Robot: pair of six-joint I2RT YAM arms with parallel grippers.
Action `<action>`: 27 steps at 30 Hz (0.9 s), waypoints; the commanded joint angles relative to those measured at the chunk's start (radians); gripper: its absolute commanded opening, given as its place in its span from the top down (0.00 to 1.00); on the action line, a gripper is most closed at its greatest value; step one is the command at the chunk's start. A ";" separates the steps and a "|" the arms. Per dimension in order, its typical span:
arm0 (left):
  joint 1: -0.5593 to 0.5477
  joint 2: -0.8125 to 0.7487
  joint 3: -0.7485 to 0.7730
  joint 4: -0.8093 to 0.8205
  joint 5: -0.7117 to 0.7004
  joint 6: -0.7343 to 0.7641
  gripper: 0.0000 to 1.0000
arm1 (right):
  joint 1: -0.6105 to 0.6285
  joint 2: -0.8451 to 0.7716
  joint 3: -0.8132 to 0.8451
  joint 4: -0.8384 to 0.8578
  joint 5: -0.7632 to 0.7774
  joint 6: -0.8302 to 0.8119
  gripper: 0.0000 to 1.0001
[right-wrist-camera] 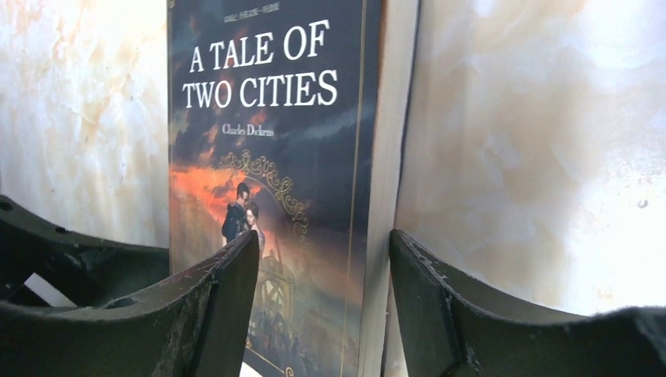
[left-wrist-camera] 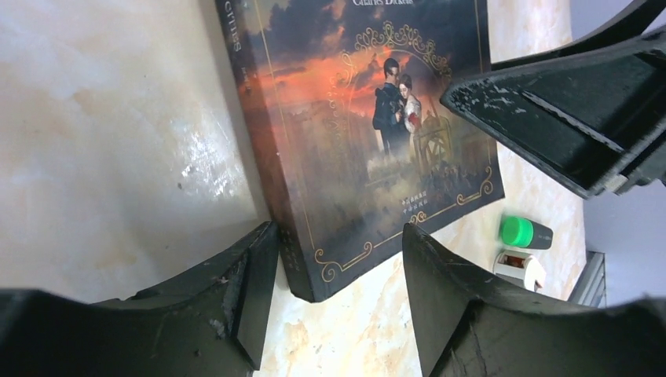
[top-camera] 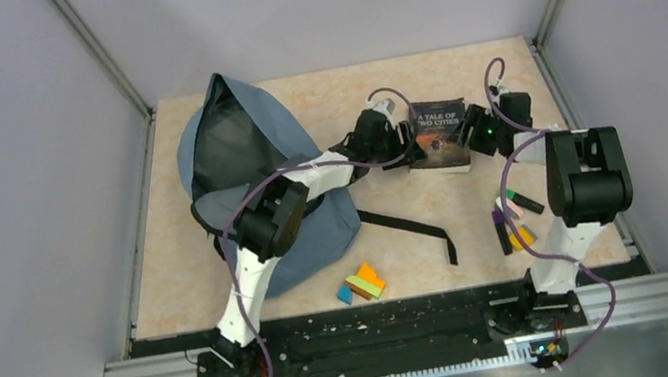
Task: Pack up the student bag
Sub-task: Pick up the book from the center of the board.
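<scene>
At the far middle of the table (top-camera: 325, 94), we find the book (top-camera: 438, 136), a paperback of A Tale of Two Cities, lying flat with an arm on either side of it. The left gripper (left-wrist-camera: 338, 267) straddles the near corner at the spine, jaws apart, one finger just beside the spine and the other over the cover. The right gripper (right-wrist-camera: 323, 275) is open too, its fingers bracketing the page edge with the outer one right up against it. Neither grips anything yet.

We judge the step in hand to be picking up the book, with the packing itself barely started. The next move calls for both sets of jaws to close on opposite edges, a level lift, and a carry leftward to the bag's mouth.

The student bag (top-camera: 327, 235) lies on the left of the table, well apart from the book, under the left arm, its strap (top-camera: 417, 228) trailing toward the centre. Its opening faces up and shows dark lining; we cannot tell whether anything is inside. Coloured blocks (top-camera: 361, 283) and markers (top-camera: 517, 215) sit outside it near the front edge.
</scene>
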 commanded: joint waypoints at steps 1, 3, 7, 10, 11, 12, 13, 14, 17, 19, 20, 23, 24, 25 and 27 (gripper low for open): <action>-0.024 -0.120 -0.079 0.244 0.057 -0.061 0.38 | 0.078 0.058 0.009 -0.062 -0.047 0.005 0.43; -0.025 -0.160 -0.124 0.313 0.040 -0.083 0.38 | 0.092 0.068 0.011 -0.067 -0.052 0.007 0.45; -0.025 -0.240 -0.186 0.408 0.010 -0.109 0.38 | 0.128 0.079 -0.003 -0.060 -0.069 0.015 0.47; -0.026 -0.297 -0.248 0.481 -0.028 -0.132 0.38 | 0.143 0.084 -0.021 -0.049 -0.088 0.023 0.47; -0.026 -0.312 -0.268 0.501 -0.040 -0.137 0.38 | 0.152 0.085 -0.028 -0.046 -0.093 0.026 0.47; -0.026 -0.328 -0.281 0.517 -0.049 -0.141 0.38 | 0.160 0.085 -0.035 -0.042 -0.095 0.028 0.47; -0.026 -0.339 -0.295 0.531 -0.056 -0.146 0.38 | 0.169 0.085 -0.044 -0.039 -0.098 0.031 0.47; -0.026 -0.349 -0.301 0.543 -0.058 -0.148 0.38 | 0.179 0.086 -0.047 -0.035 -0.100 0.032 0.47; -0.026 -0.372 -0.321 0.554 -0.058 -0.145 0.38 | 0.208 0.089 -0.059 -0.029 -0.089 0.039 0.48; -0.026 -0.394 -0.323 0.500 -0.071 -0.111 0.38 | 0.224 0.086 -0.074 -0.022 -0.048 0.042 0.48; -0.026 -0.408 -0.323 0.458 -0.087 -0.084 0.37 | 0.230 0.079 -0.082 -0.018 -0.023 0.043 0.47; -0.025 -0.449 -0.331 0.318 -0.194 0.031 0.31 | 0.238 0.034 -0.117 0.006 0.043 0.050 0.41; -0.023 -0.458 -0.333 0.275 -0.235 0.075 0.28 | 0.238 0.018 -0.126 0.010 0.065 0.053 0.39; -0.020 -0.462 -0.331 0.233 -0.259 0.101 0.25 | 0.238 0.003 -0.128 0.005 0.095 0.052 0.37; -0.010 -0.449 -0.318 0.157 -0.289 0.138 0.21 | 0.238 -0.027 -0.120 -0.015 0.142 0.045 0.30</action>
